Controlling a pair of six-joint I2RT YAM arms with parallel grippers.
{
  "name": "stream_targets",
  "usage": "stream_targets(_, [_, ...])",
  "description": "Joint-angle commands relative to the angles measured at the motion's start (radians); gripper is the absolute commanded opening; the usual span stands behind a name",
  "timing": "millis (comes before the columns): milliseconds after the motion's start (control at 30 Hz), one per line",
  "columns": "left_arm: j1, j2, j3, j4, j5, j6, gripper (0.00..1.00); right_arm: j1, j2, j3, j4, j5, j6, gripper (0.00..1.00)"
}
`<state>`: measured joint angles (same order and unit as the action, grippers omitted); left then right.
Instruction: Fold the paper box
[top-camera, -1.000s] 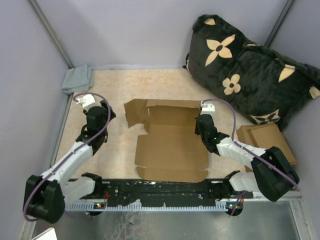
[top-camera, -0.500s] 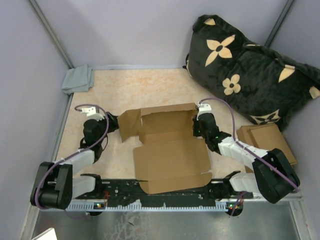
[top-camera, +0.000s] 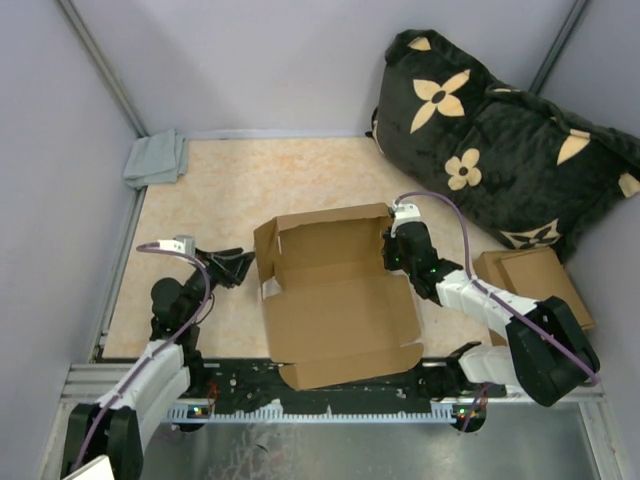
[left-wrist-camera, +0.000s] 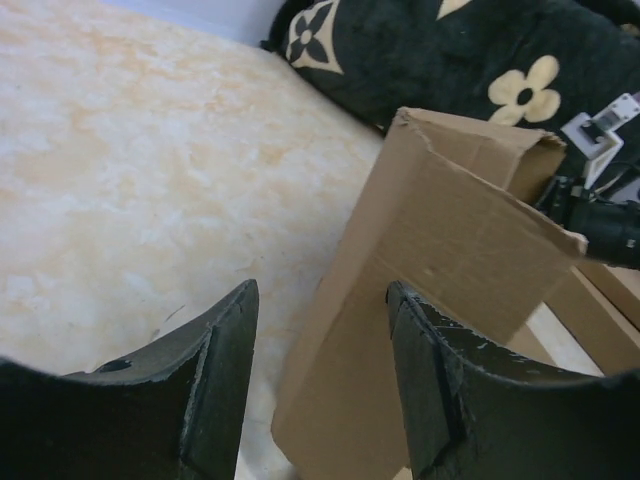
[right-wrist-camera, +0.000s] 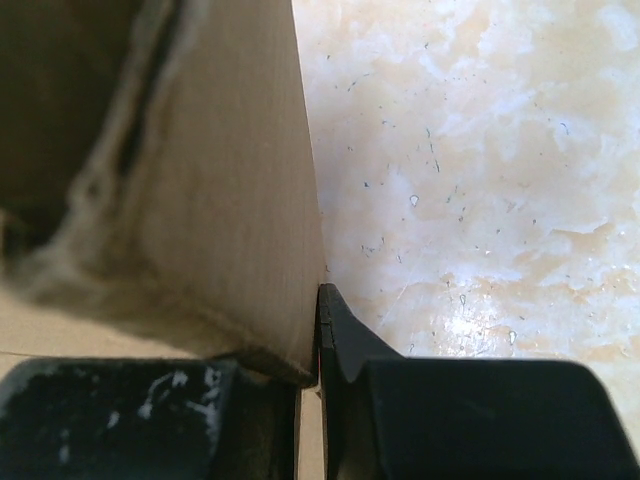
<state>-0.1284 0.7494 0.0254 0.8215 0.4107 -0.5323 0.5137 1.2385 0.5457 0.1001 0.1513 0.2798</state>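
Observation:
The paper box (top-camera: 335, 300) is plain brown cardboard in the middle of the table. Its back wall and left side flap stand upright, and its front flap lies flat toward the arms. My right gripper (top-camera: 396, 256) is shut on the box's right side wall. In the right wrist view the cardboard wall (right-wrist-camera: 230, 180) is pinched between the fingers of that gripper (right-wrist-camera: 312, 350). My left gripper (top-camera: 240, 268) is open just left of the box's left wall. In the left wrist view that wall (left-wrist-camera: 440, 250) rises just beyond the tips of the left gripper (left-wrist-camera: 322, 295), which grips nothing.
A black cushion with tan flowers (top-camera: 490, 130) leans in the back right corner. A stack of flat cardboard (top-camera: 530, 280) lies at the right edge. A grey cloth (top-camera: 155, 158) sits at the back left. Purple walls enclose the table.
The box's left flap has swung in from sticking outward. My left arm has drawn back low and its gripper has come beside the left flap. The right gripper kept its hold.

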Motion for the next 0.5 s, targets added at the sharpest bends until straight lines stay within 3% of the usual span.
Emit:
stream_targets(0, [-0.002,-0.071,-0.006,-0.079,0.070,-0.027,0.60,-0.006,0.004,0.058,0.041,-0.024,-0.002,0.07])
stream_targets(467, [-0.034,0.209,0.047,0.159,0.174,-0.051,0.57,-0.006,-0.010,0.063,0.037,-0.066,-0.014,0.09])
